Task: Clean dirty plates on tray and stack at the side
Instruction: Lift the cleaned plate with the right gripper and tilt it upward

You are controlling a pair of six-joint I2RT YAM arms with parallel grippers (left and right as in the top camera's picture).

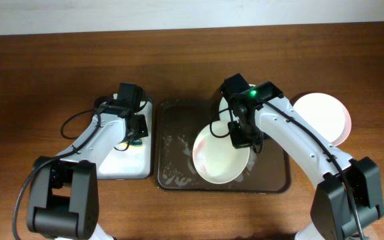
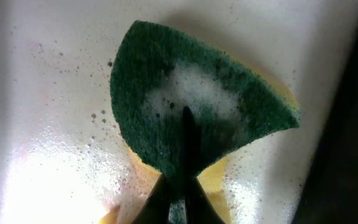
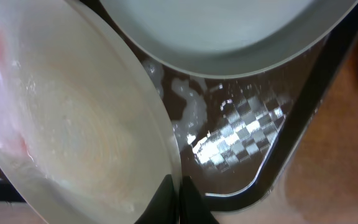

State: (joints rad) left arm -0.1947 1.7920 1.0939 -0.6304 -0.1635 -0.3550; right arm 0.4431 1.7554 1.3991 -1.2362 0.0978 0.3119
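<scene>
Overhead view. I logged one dark brown tray (image 1: 179, 127) at the middle of the wooden table (image 1: 45, 67), foam streaked over its base. One white plate (image 1: 219, 160) was held over the tray's middle, tipped up. The right gripper (image 1: 245, 140) was at that plate's upper right rim. One mint plate (image 1: 221, 113) showed only as a pale arc behind the right arm, at the tray's far edge. One more plate (image 1: 322, 115) lay on the table just beyond the tray's right side. To the left of the tray stood a small white tray (image 1: 122, 167) with a pale rim, and the left gripper (image 1: 135, 130) hung over it. From this height I could not tell how either claw stood.

Left wrist view. Only here could I read the left claw: its fingers were pinched together on a sponge (image 2: 166, 93), green scouring face up with a patch of foam on it and yellow showing underneath. The sponge was bent where the fingers nipped it. Suds speckled the small tray's white floor around it.

Right wrist view. The right claw was closed tight on the rim of the white plate, which was tilted, wet, and carried faint pink traces near its left edge. The mint plate filled the top of the frame, close above the white one. Between them the tray's glossy chequered base showed, a detail lost from overhead.
</scene>
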